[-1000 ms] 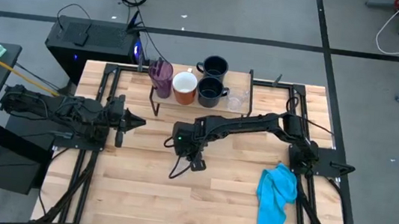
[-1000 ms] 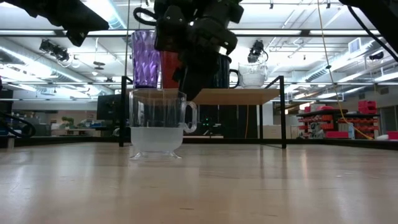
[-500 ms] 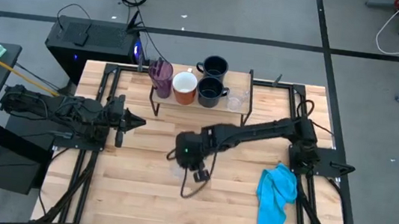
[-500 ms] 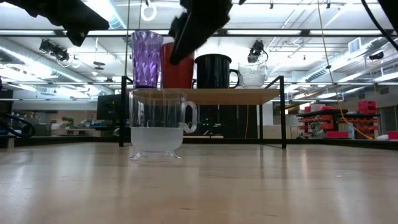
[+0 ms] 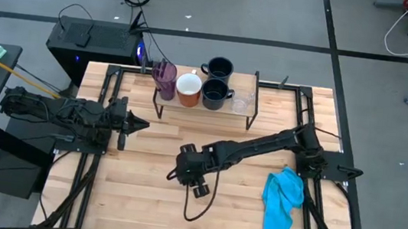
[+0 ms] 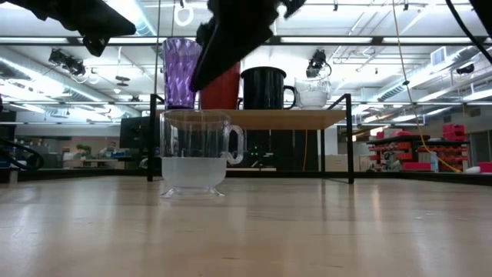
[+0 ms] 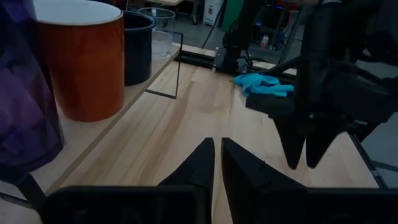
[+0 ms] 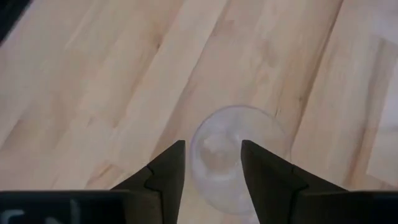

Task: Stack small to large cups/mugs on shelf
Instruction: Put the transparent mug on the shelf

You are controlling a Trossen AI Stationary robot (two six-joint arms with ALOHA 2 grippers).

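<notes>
A small clear handled cup (image 6: 197, 154) stands upright on the tabletop; in the right wrist view (image 8: 239, 155) I see it from above. My right gripper (image 5: 194, 176) (image 8: 211, 167) is open and points down above the cup, clear of its rim. The shelf (image 5: 224, 109) at the far side carries the purple tumbler (image 5: 165, 78), the orange-brown mug with white inside (image 5: 188, 88), two black mugs (image 5: 219, 68) (image 5: 215, 93) and a clear cup (image 5: 244, 100). My left gripper (image 5: 141, 125) (image 7: 217, 163) is shut and empty, left of the shelf.
A blue cloth (image 5: 284, 204) lies crumpled near the table's right edge. The black arm frames run along both table sides. Bare wood lies between the shelf and the near edge.
My right gripper has gone toward the table's near edge and come over the clear cup on the tabletop. The cup has stayed where it was.
</notes>
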